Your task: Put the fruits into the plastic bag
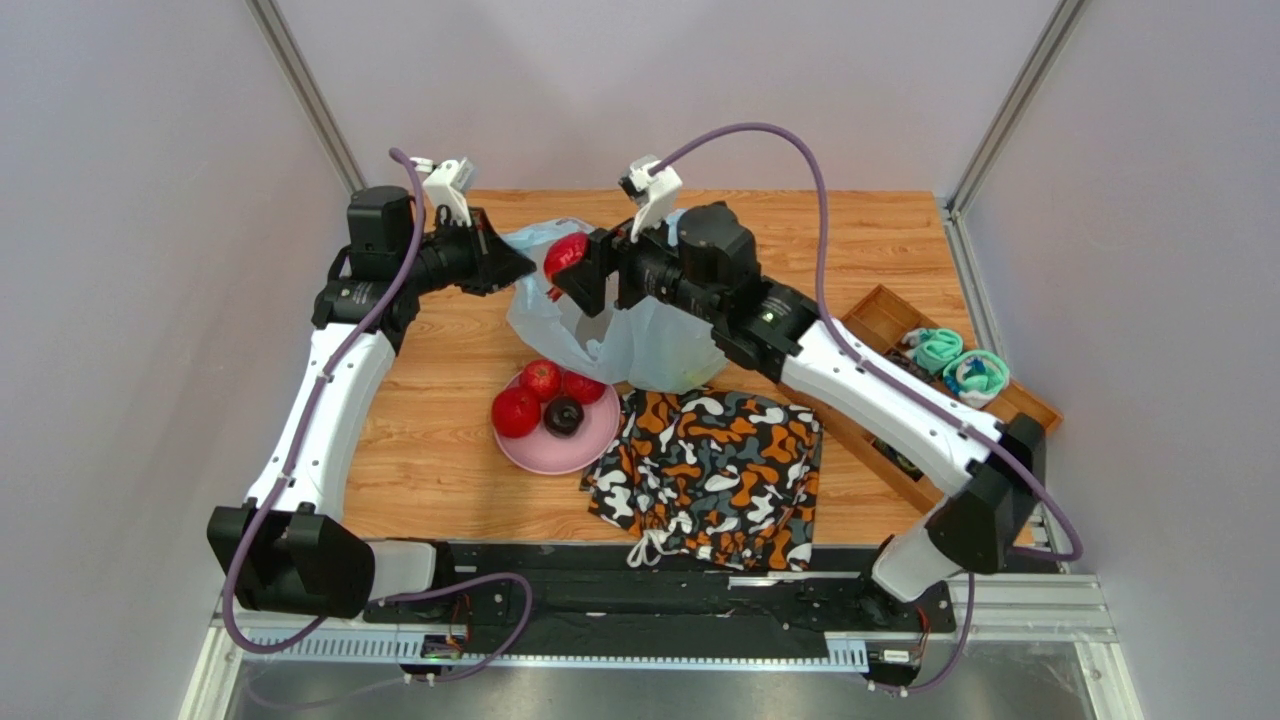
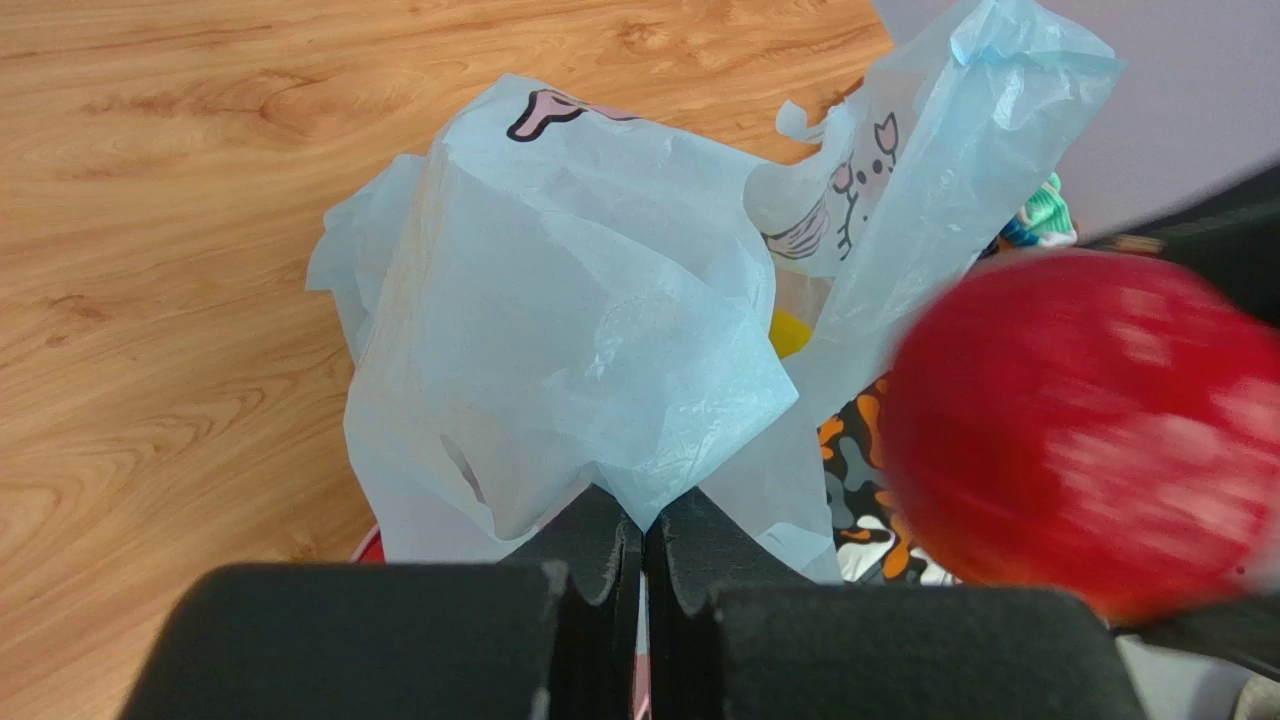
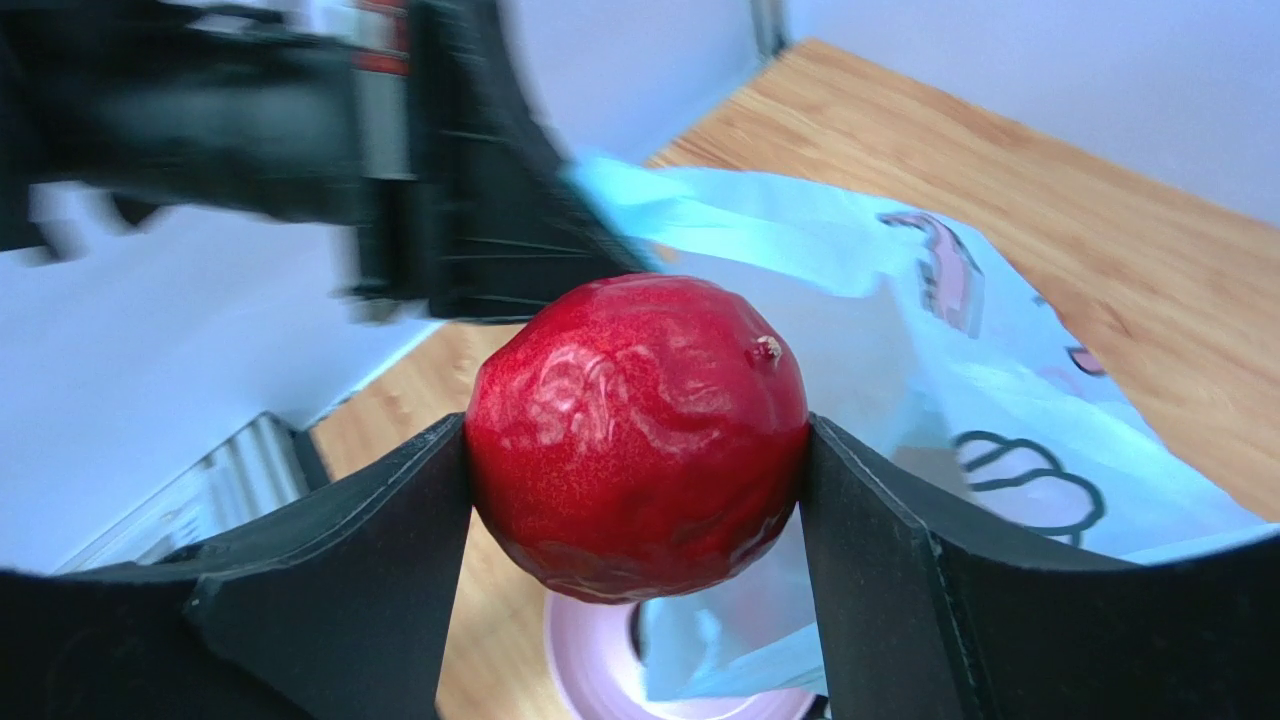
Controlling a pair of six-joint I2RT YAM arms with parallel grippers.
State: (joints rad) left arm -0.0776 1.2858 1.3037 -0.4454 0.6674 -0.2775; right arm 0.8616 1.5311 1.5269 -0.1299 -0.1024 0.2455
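Observation:
The light-blue plastic bag (image 1: pixel 649 338) stands at the back middle of the table. My left gripper (image 1: pixel 519 267) is shut on the bag's edge (image 2: pixel 676 450) and holds it up. My right gripper (image 1: pixel 574 267) is shut on a red round fruit (image 3: pixel 639 432) and holds it above the bag's mouth, close to the left gripper; the fruit shows blurred in the left wrist view (image 2: pixel 1082 428). A yellow patch (image 2: pixel 792 333) shows inside the bag. Three red fruits (image 1: pixel 543 380) and a dark round fruit (image 1: pixel 564 416) lie on the pink plate (image 1: pixel 529 449).
A camouflage cloth (image 1: pixel 706 473) lies in front of the bag, right of the plate. A wooden tray (image 1: pixel 879 323) with teal items (image 1: pixel 959 363) sits at the right, under my right arm. Grey walls surround the table.

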